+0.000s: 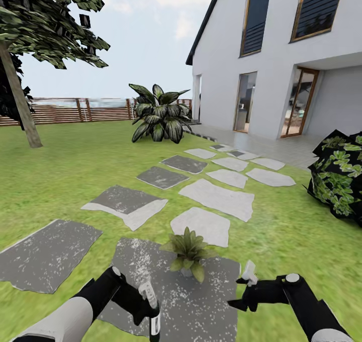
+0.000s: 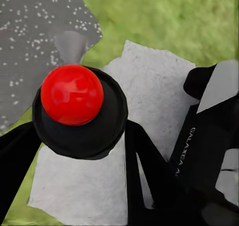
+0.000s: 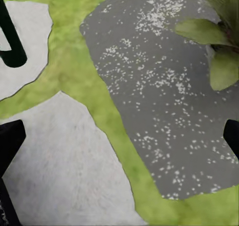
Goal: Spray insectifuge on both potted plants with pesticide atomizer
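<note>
**Inspector:** While the left gripper point(image 1: 151, 309) hangs low over the dark speckled grey stepping slab point(image 1: 201, 302), report its state.

**Assessor:** Clenched. In the left wrist view its black fingers point(image 2: 149, 171) stand to either side of the pesticide atomizer point(image 2: 72, 94), a dark-bodied spray bottle seen end-on as a black round cap with a glossy red nozzle spot. I judge the pick-up complete.

**Inspector:** And the right gripper point(image 1: 246, 288)?

**Assessor:** Released, with its jaws spread wide and nothing between them. It hovers above the same slab, level with the left gripper.

**Inspector:** Where is the target?

**Assessor:** One potted plant point(image 1: 188, 251), a small rosette of broad light-green pointed leaves in a small grey pot, sits on the slab. It is near, ahead of the left gripper and off to its right. It is also ahead of the right gripper and to its left.

**Inspector:** Which step is in hand?

**Assessor:** The approach to spray, in my judgement. I cannot tell whether any spray has reached the leaves.

**Inspector:** What does the next move call for?

**Assessor:** Turning the nozzle toward the rosette, bringing it closer, then spraying across all the leaves.
</note>
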`<state>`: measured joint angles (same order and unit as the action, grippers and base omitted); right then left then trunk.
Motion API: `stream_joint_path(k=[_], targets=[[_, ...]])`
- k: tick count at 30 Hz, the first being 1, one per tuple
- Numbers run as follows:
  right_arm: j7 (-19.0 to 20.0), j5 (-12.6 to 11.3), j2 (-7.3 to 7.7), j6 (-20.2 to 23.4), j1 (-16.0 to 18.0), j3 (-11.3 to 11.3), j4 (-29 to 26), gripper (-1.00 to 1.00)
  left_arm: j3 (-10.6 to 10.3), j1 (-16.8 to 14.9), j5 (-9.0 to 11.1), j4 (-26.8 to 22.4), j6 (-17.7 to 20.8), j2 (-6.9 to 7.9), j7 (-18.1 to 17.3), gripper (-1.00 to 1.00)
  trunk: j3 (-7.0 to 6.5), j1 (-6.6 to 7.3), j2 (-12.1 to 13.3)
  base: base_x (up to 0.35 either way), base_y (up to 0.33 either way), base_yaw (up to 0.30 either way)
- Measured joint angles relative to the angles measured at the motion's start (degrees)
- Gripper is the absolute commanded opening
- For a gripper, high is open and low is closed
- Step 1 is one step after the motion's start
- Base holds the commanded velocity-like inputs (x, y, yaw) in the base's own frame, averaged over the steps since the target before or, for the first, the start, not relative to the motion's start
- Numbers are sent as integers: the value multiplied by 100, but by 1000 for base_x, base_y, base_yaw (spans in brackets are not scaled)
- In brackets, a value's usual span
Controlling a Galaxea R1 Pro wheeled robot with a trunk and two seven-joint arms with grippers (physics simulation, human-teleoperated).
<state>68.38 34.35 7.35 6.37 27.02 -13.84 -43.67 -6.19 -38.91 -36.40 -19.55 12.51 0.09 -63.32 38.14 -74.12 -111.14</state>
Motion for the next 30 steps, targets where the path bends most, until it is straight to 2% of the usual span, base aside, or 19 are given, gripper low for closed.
stream_joint_path(k=[2, 3, 5, 6, 10, 13, 14, 16, 17, 19, 21, 27, 30], targets=[[109, -2, -187, 84, 14, 72, -6, 100, -7, -1, -187, -5, -1, -17, -183, -100, -36, 44, 80, 0, 0, 0], [145, 1, -377, 110, 20, 137, -8, 100, -2, -6, -268, -7, -6, -49, -270, -100, -54, 66, 120, 0, 0, 0], [174, 6, -674, 131, 26, 315, -120, 100, 2, -9, -323, -9, -15, -131, -341, -100, -90, 110, 200, 0, 0, 0], [181, 7, -743, 137, 27, 424, -224, 100, 1, -9, -335, -10, -19, -173, -357, -100, -108, 132, 241, 0, 0, 0], [188, -14, -835, 146, 28, 1050, -554, 100, -4, -12, -355, -181, -49, -331, -392, -100, -109, 133, 242, 0, 0, 0], [290, -19, -851, 147, 28, 1186, -652, 100, -40, -10, -364, -326, -144, -363, -404, -100, -108, 133, 242, 0, 0, 0], [416, -20, -854, 147, 29, 1203, -669, 100, -71, -10, -364, -346, -205, -380, -406, -100, -108, 133, 242, 0, 0, 0], [799, -22, -859, 147, 29, 1223, -758, 100, -267, -11, -366, -369, -371, -448, -411, -100, -108, 133, 242, 0, 0, 0], [885, -22, -859, 147, 29, 1227, -821, -100, -379, -14, -367, -373, -412, -477, -419, -100, -108, 133, 242, 0, 0, 0], [987, -23, -860, 147, 29, 1231, -912, -100, -614, -11, -364, -381, -470, -537, -487, -100, -108, 133, 242, 0, 0, 0], [1027, -22, -860, 147, 28, 1232, -949, -100, -708, -12, -361, -388, -551, -628, -578, -100, -108, 133, 242, 0, 0, 0], [1062, -23, -861, 147, 28, 1233, -968, -100, -766, -10, -340, -379, -1262, -692, -855, -100, -108, 133, 242, 0, 0, 0], [1064, -23, -861, 147, 28, 1233, -970, -100, -773, -9, -320, -382, -1460, -697, -897, -100, -108, 133, 242, 0, 0, 0]])
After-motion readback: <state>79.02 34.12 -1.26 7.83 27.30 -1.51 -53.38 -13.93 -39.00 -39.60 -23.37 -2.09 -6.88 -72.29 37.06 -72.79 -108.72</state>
